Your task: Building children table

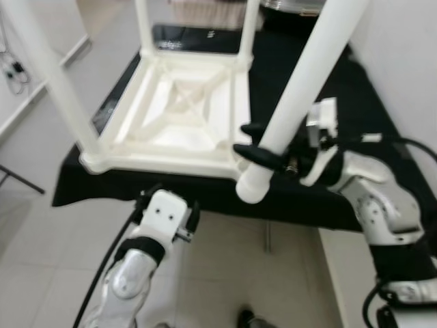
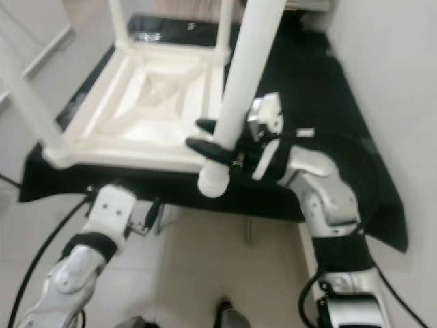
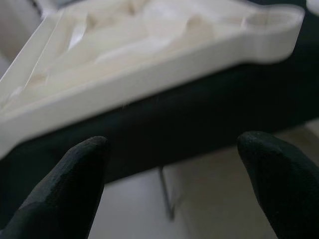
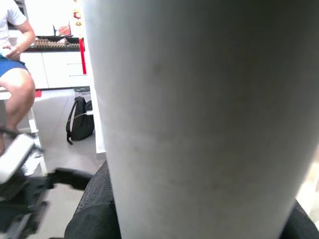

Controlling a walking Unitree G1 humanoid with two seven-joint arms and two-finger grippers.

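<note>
White table leg point(image 1: 300, 89) sits clamped in the right gripper point(image 1: 263, 147) jaws, not yet socketed into the upturned tabletop point(image 1: 177, 116); three legs stand fitted; left gripper point(image 3: 169, 164) jaws apart.

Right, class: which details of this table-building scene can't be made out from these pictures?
- Table leg top: cut off by the left eye view's edge.
- Empty corner socket: behind the leg's lower end.
- Left gripper: fingers blurred in the left wrist view.
- Right gripper pads: hidden by the leg.
- Tabletop: its upper face lies downward.
</note>
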